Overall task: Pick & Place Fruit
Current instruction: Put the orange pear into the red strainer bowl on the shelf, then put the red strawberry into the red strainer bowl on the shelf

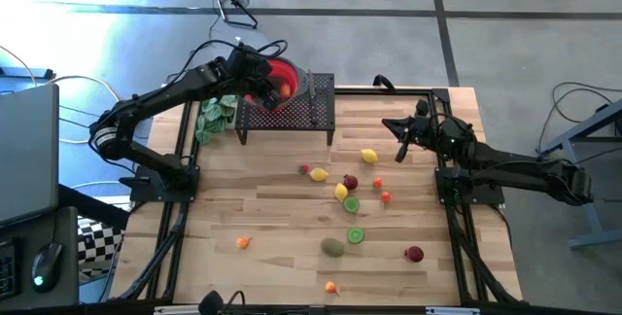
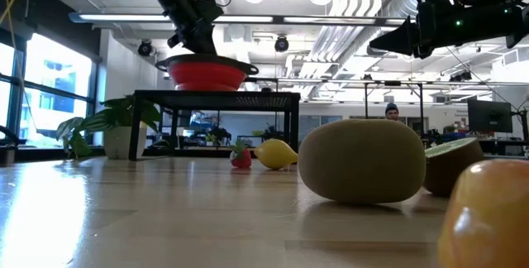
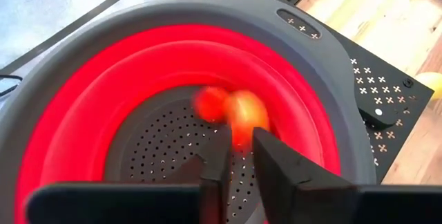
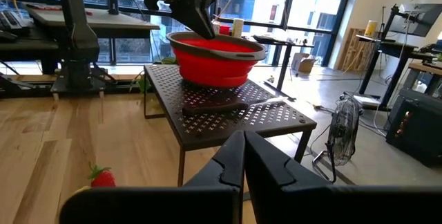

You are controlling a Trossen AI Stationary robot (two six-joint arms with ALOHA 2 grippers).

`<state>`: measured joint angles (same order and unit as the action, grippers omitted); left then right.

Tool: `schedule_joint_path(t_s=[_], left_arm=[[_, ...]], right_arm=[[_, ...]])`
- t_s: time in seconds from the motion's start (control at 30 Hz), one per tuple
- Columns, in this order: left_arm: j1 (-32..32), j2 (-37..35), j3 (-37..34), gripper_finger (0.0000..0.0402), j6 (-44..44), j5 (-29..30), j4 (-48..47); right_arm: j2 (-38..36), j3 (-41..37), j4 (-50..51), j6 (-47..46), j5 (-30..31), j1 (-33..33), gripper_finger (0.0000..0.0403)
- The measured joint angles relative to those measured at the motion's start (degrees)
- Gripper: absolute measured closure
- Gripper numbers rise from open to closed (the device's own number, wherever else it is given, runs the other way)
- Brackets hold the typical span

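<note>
The left gripper (image 3: pixel 238 172) hangs over the red bowl (image 1: pixel 279 74) on the black stand (image 1: pixel 309 111), fingers slightly parted; two blurred orange-red fruits (image 3: pixel 231 113) sit inside the bowl. The right gripper (image 1: pixel 397 126) waits pressed together above the table (image 1: pixel 194 257). On the table I count three lemons (image 1: pixel 369 156), two lime halves (image 1: pixel 356 235), one kiwi (image 1: pixel 333 247).

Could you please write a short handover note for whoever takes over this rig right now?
Left gripper: over the red colander on the black perforated stand, fingers slightly apart, an orange-red fruit just beyond them inside the bowl.
Right gripper: shut, empty, waiting above the table's right side.
Done: at least one fruit is in the colander.
Left: about a dozen fruits on the table, including a lemon, a kiwi and lime halves.
</note>
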<state>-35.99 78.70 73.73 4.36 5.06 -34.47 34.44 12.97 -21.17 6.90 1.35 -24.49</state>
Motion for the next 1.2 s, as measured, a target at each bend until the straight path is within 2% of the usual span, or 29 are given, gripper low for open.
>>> schedule_joint_path(t_s=[0.17,0.33,0.5,0.77,0.9,1.2], left_arm=[[0.0,0.0,0.0,0.0303,0.4,0.4,0.1],[0.0,0.0,0.4,0.0305,0.4,1.8,0.8],[0.0,-0.1,3.0,0.0326,-0.6,2.0,0.6],[1.2,-1.0,3.4,0.0396,-2.6,0.0,-4.4],[6.5,-1.0,3.3,0.0397,-0.3,2.3,-7.6],[24.6,-1.7,3.3,0.0401,9.0,12.8,-14.4]], right_arm=[[0.0,0.0,0.0,0.0,0.0,0.0,0.0399],[0.0,0.0,0.0,0.0,0.0,0.0,0.0399],[0.0,0.0,0.0,0.1,0.0,0.0,0.0399],[0.0,0.0,0.1,0.5,0.0,0.0,0.0399],[0.0,0.0,0.1,0.9,0.0,0.0,0.0399],[0.0,0.0,0.1,0.9,0.0,0.0,0.0399]])
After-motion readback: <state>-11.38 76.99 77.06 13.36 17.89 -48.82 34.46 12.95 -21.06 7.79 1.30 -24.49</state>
